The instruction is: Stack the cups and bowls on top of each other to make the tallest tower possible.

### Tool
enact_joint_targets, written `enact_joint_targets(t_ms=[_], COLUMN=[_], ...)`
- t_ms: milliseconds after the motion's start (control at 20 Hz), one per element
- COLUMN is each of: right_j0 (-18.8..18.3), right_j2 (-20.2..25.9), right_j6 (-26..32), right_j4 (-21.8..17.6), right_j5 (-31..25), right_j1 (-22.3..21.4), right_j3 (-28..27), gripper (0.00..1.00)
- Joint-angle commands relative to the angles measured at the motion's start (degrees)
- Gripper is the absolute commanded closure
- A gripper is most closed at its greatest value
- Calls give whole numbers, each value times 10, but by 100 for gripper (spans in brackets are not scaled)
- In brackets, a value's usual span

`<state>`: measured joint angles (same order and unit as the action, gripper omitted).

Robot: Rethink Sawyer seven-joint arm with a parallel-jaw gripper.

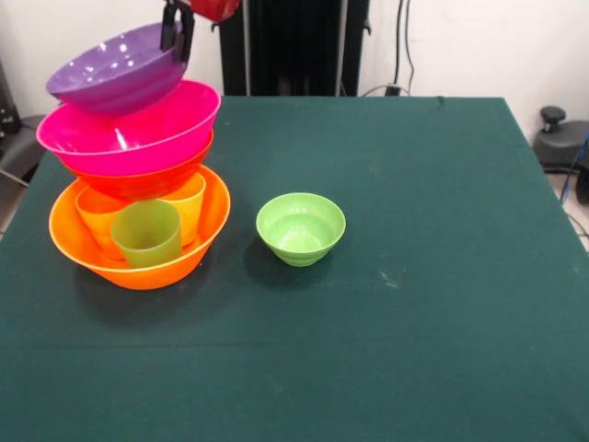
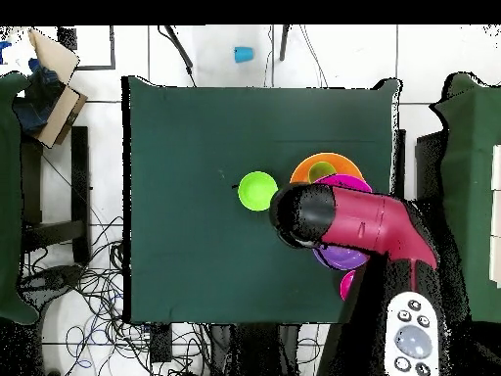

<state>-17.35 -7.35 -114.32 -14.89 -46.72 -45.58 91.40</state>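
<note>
The tower stands at the left in the front view. The large orange bowl (image 1: 138, 262) is its base and holds a green cup (image 1: 147, 235), an orange cup (image 1: 96, 217) and a yellow cup (image 1: 190, 204). On the cups rest the red-orange bowl (image 1: 138, 181) and the pink bowl (image 1: 129, 133). The purple bowl (image 1: 112, 72) sits tilted on top. My gripper (image 1: 177, 35) comes from above and is shut on its right rim. The light green bowl (image 1: 300, 227) stands alone mid-table and also shows in the overhead view (image 2: 257, 191). In the overhead view my arm (image 2: 352, 223) hides most of the tower.
The green table (image 1: 423, 313) extends to the right and in front of the tower. A blue cup (image 2: 243, 54) lies on the floor beyond the table's near edge. Cables and furniture surround the table.
</note>
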Motion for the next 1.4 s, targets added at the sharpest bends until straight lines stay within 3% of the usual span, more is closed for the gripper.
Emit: enact_joint_targets(t_ms=[50,1400], right_j0=[16,31], right_j2=[25,-11], right_j6=[17,22], right_j4=[-46,-63], right_j5=[-55,-30], right_j1=[50,83], right_j3=[-42,-74], gripper=[100,100])
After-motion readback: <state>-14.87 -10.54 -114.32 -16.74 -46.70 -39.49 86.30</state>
